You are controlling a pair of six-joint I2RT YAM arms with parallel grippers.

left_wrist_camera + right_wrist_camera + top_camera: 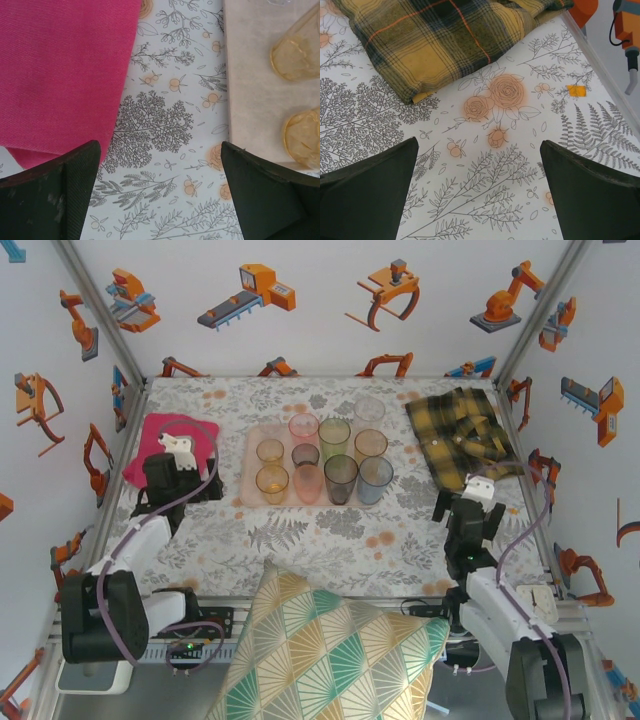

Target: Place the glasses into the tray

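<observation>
Tray [249, 468] sits mid-table, with the magenta cloth [160, 435] to its left and the plaid cloth [465, 425] to its right. Glasses [307, 483] stand upright on it in tight rows, most touching or just beside a neighbour. None seen out on the floral table [330, 535]. One clear glass [369, 410] stands at the far edge, and from above I cannot tell whether its base is fully on the tray or over the rim. Left gripper [160, 192]: jaws spread wide, nothing between them, raised over the magenta cloth's right edge and the strip of table beside it, with two amber glasses [297, 50] just to its right. Right gripper [477, 192]: equally wide and empty, over the table by the plaid cloth's near edge, well apart from the tray. Judgement: placing looks done or nearly so, pending that clear glass. Risks from here:
- A sideways swing of the left arm toward the tray could clip the amber pair, and one tipped tumbler in so tight a pack would likely take its neighbours down.
- Any reach for the far clear glass crosses the whole cluster, and a low pass would knock the light plastic over.
- A spread finger could catch a cloth fold and drag it.
</observation>
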